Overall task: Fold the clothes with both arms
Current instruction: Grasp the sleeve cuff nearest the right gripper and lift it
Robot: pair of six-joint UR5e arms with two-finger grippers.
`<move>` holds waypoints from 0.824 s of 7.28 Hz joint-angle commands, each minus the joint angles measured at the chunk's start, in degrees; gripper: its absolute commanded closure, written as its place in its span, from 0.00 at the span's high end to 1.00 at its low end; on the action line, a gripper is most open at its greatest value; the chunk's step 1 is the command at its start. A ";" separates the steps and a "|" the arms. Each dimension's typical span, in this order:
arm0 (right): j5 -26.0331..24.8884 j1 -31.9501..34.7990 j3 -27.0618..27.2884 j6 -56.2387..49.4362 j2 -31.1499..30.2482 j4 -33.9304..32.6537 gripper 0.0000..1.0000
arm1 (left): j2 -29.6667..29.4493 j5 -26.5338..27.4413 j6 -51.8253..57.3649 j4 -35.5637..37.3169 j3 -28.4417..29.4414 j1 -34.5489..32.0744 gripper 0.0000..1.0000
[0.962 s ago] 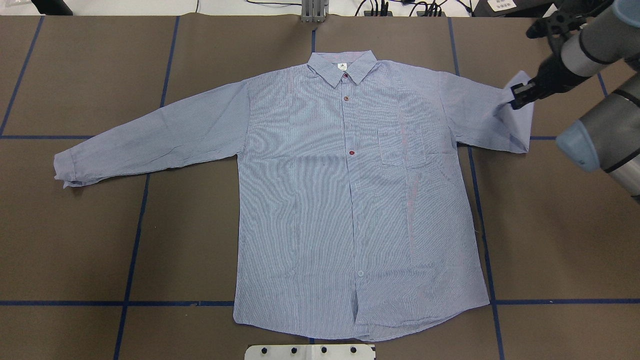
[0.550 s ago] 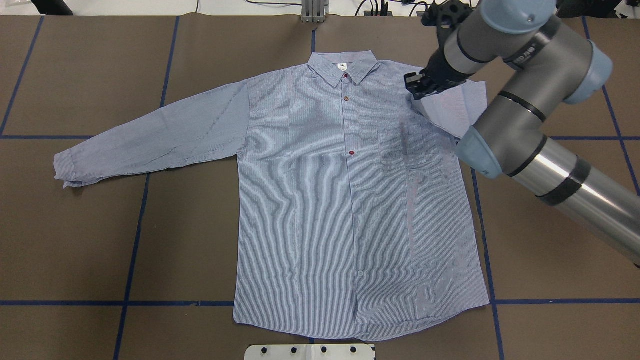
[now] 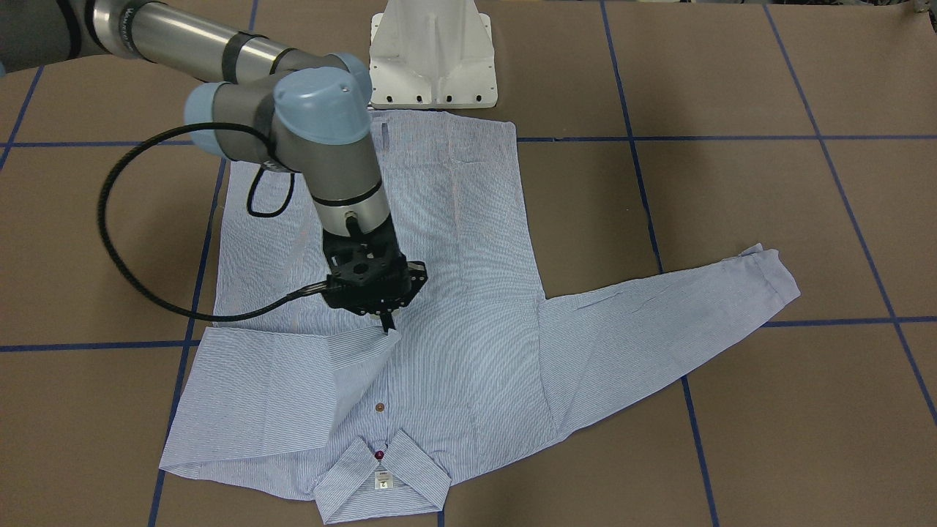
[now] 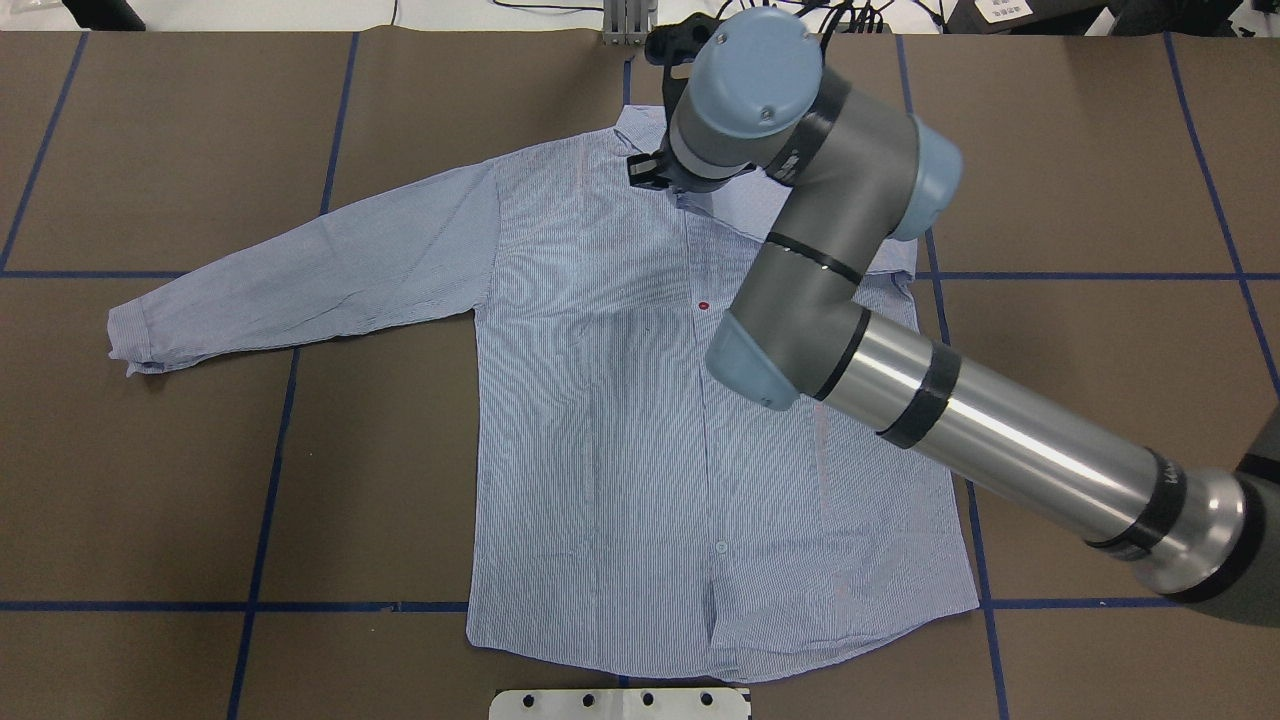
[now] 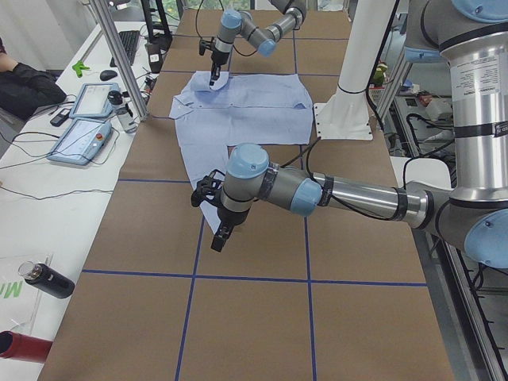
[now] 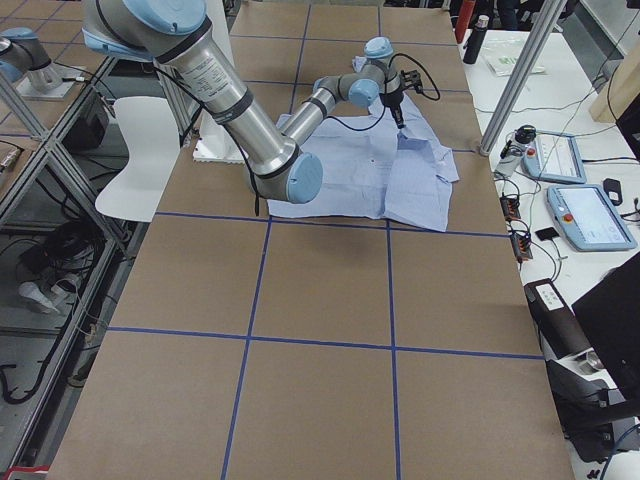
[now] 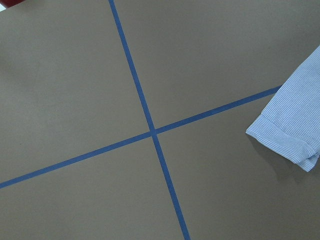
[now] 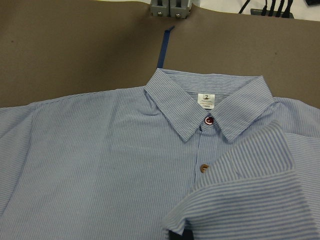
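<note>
**Desk:** What filled the shot?

**Photographer:** A brown paper-covered table (image 4: 150,480) crossed by blue tape lines. A light blue and white fine-striped long-sleeved collared shirt (image 4: 600,420) lay flat on it, front up. The hem was near the white metal pedestal base (image 3: 432,58) and the collar at the far side.

**Desk:** And the arms?

**Photographer:** The grey-and-silver right arm (image 4: 1000,440) reached in from the right, across the shirt's chest. The left arm (image 5: 349,194) stretched high over the table's left end.

**Desk:** The sleeves?

**Photographer:** The right sleeve (image 3: 278,388) lay folded inward over the chest. The left sleeve (image 4: 300,270) was spread out to the left, its cuff (image 7: 290,130) flat on the paper.

**Desk:** What did the grippers have?

**Photographer:** The black right gripper (image 3: 386,327) pointed down with its fingers pinched together on the end of the folded sleeve, close to the button line, just on the near side of the collar (image 8: 205,107). The left gripper (image 5: 221,238) hung over the table beside the left cuff. I could not tell how far open it was.

**Desk:** Small details?

**Photographer:** A dark red button (image 8: 209,120) sat at the collar. A brown button (image 8: 203,168) sat below it, and a small white neck label (image 8: 206,99) showed inside.
</note>
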 commanded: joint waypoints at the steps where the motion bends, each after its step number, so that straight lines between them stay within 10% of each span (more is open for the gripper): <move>1: -9.74 -6.42 -13.78 3.27 10.08 0.27 0.21 | 0.00 0.00 0.04 0.00 0.23 0.00 1.00; 2: -11.27 -7.84 -19.16 6.15 13.60 0.28 0.99 | 0.00 0.00 0.04 0.00 0.23 0.00 1.00; 6: -13.49 -8.38 -21.59 6.10 16.81 0.89 1.00 | 0.00 -0.09 0.04 0.09 0.32 0.00 1.00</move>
